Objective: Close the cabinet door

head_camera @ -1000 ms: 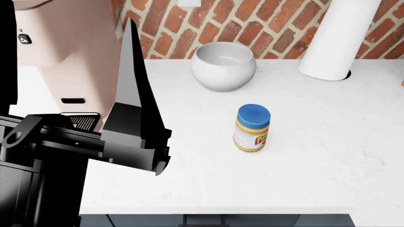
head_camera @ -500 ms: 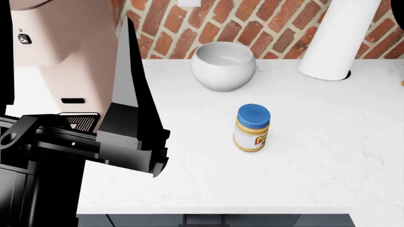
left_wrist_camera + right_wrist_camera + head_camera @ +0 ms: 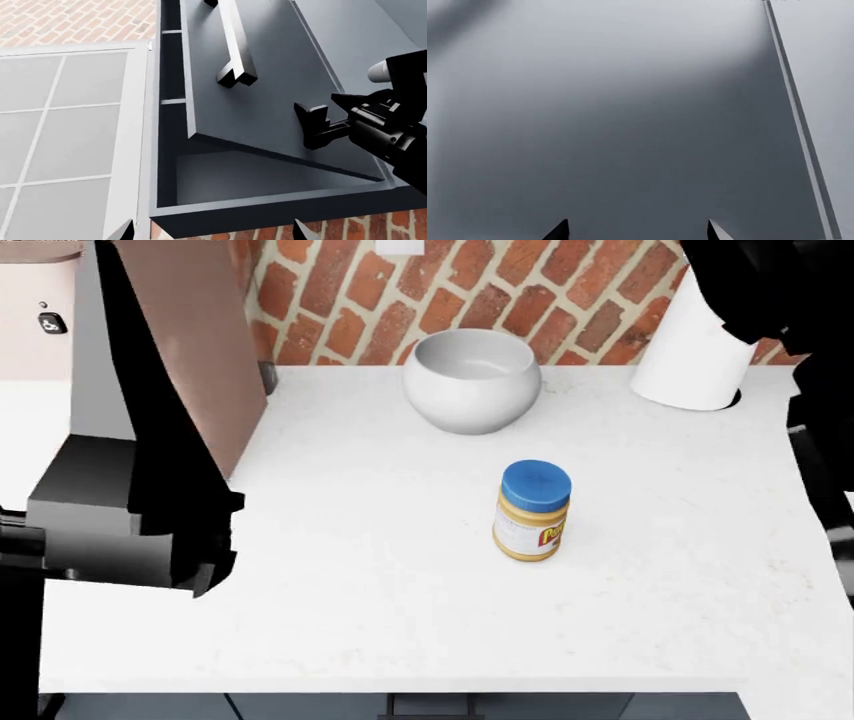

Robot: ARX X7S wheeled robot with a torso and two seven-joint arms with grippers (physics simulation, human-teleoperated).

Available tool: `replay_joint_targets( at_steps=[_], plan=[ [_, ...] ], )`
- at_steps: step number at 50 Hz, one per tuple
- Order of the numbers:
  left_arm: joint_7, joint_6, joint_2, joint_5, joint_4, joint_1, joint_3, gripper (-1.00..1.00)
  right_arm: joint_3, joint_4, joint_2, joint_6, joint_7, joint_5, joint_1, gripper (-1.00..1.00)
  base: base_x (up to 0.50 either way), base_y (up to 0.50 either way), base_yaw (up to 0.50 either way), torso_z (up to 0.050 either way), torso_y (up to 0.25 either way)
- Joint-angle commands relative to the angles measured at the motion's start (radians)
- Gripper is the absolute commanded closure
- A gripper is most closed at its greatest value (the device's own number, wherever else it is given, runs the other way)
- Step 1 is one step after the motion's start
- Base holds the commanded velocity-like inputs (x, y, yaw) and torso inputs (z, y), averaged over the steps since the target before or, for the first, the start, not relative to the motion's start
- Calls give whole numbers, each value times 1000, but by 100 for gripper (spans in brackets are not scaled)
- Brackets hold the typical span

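Brick wall and pale counter (image 3: 400, 590) are being overlooked while the right gripper (image 3: 313, 125), fingers spread, is being brought against the half-open cabinet door (image 3: 280, 95). Pressure is best kept flat on the panel, beyond the handle (image 3: 235, 45).

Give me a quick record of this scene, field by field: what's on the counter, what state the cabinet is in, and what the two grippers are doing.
counter: white counter
on it: white bowl, blue-lidded jar, paper towel roll
wall: brick wall
cabinet door: cabinet door ajar, bar handle
left gripper: left gripper open, empty
right gripper: right gripper open, facing a flat grey panel
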Motion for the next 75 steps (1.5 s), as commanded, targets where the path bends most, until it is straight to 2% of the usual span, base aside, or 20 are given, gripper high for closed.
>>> replay_joint_targets(
  at_steps=[1, 5, 9, 10, 14, 24, 33, 75],
  plan=[
    [-33, 87, -165, 28, 5, -370, 404, -100, -55, 711, -291, -312, -245, -86, 16, -100, 0, 0, 0, 0, 0],
    [-13, 57, -235, 63, 5, -370, 437, -100, -246, 801, -299, -404, -243, 82, 23, -100, 0, 0, 0, 0, 0],
    [141, 28, -426, 77, 5, -364, 402, -100, -392, 834, -299, -466, -245, 210, 11, -100, 0, 0, 0, 0, 0],
    [137, 17, -434, 86, 5, -351, 395, -100, -418, 841, -299, -480, -244, 231, 5, -100, 0, 0, 0, 0, 0],
    [98, -23, -434, 119, 5, -314, 391, -100, -497, 850, -299, -508, -236, 270, -5, -100, 0, 0, 0, 0, 0],
    [-29, -70, -434, 230, 5, -219, 449, -100, -539, 851, -299, -528, -235, 274, -26, -100, 0, 0, 0, 0, 0],
    [-33, -112, -434, 207, 5, -206, 442, -100, -531, 858, -299, -547, -256, 272, -14, -100, 0, 0, 0, 6, -28],
    [-31, -99, -434, 201, 5, -168, 407, -100, -609, 742, -299, -466, -218, 191, 109, -100, 1, 0, 1, 41, -149]
  ],
)
